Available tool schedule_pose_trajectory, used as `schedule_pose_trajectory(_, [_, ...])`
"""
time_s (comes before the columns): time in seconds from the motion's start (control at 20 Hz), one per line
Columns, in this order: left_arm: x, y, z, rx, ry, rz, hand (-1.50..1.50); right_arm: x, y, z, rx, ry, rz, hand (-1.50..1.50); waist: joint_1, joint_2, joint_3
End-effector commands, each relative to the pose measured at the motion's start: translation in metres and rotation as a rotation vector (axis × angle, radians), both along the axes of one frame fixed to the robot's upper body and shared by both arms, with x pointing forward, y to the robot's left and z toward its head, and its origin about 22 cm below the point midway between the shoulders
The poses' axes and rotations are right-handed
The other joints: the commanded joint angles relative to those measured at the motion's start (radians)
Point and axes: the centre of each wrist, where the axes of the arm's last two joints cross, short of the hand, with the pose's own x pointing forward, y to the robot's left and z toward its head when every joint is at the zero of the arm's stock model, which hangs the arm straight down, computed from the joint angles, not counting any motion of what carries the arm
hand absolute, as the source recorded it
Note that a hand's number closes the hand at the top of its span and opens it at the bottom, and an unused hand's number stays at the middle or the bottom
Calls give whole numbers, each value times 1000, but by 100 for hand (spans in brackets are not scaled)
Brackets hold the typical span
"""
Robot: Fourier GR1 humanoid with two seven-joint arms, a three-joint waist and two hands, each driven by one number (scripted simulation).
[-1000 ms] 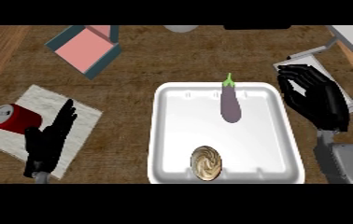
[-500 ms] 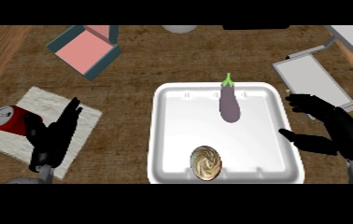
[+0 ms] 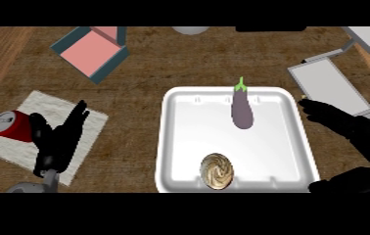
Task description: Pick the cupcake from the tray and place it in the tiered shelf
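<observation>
The approach is in hand: the right hand [image 3: 347,126], fingers spread and empty, hovers just right of the tray [image 3: 189,131]; the cupcake [image 3: 217,171] sits at its near edge (apart from an eggplant [image 3: 242,111]); next, reach in and curl round it.

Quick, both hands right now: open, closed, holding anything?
Left hand: open, fingers straight, holding nothing, over the cloth.
Right hand: open, holding nothing, beside the tray.

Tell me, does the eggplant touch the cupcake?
No, the eggplant lies at the tray's far end, apart from the cupcake.
</observation>
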Motion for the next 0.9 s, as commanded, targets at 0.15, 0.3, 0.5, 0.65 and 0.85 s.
schedule_pose_trajectory(0.15, [5, -4, -5, -19, 44, -5, 0, -4, 56, 47, -169, 109, 75, -150, 19, 10, -9])
schedule_pose_trajectory(0.3, [4, 6, -11, -9, 66, -17, 0, -3, 88, 66, -224, 120, 0, -150, 25, 11, -11])
schedule_pose_trajectory(0.5, [-2, -14, -21, -24, 35, -25, 0, 12, 124, 64, -296, 134, -46, -150, 31, 12, -10])
schedule_pose_trajectory(0.65, [17, -16, 7, -23, 62, -31, 0, 8, 156, 43, -366, 130, -44, -150, 30, 10, -9])
schedule_pose_trajectory(0.85, [-2, -10, -9, -2, 62, -18, 0, 13, 167, 44, -428, 232, -18, -150, 20, 7, -9])
